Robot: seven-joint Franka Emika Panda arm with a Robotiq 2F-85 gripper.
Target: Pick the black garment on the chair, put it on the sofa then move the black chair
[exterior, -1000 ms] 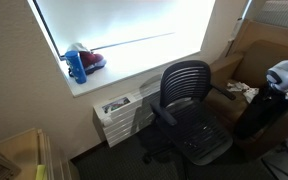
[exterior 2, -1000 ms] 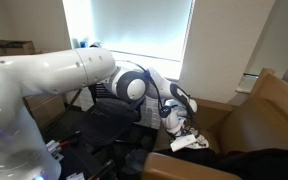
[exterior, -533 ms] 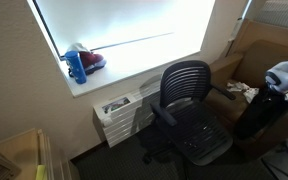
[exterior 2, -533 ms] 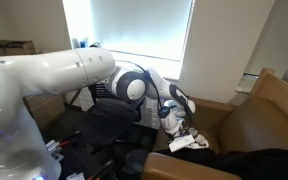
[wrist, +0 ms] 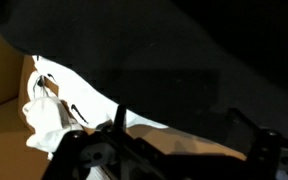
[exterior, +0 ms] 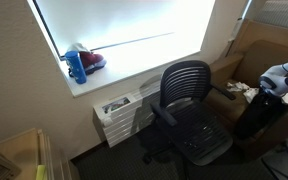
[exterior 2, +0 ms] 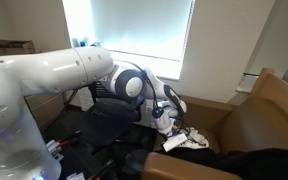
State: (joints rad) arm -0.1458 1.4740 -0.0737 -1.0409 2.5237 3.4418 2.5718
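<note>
The black garment (wrist: pixel 184 50) lies on the brown sofa (exterior 2: pixel 259 110) and fills the upper part of the wrist view. It also shows as a dark heap in both exterior views (exterior: pixel 256 118) (exterior 2: pixel 249 162). My gripper (wrist: pixel 184 140) hangs just above the sofa seat beside the garment, with its fingers spread and bare brown seat between them. It also shows in an exterior view (exterior 2: pixel 176 112). The black mesh chair (exterior: pixel 189 95) stands in front of the window with nothing on its seat.
A white crumpled cloth (wrist: pixel 44 115) with a cord lies on the sofa seat next to my gripper. A blue bottle (exterior: pixel 76 66) stands on the window sill. A white box (exterior: pixel 119 112) sits below the sill, left of the chair.
My arm has drawn back a little from the sofa toward the chair. The garment and the chair have not moved.
</note>
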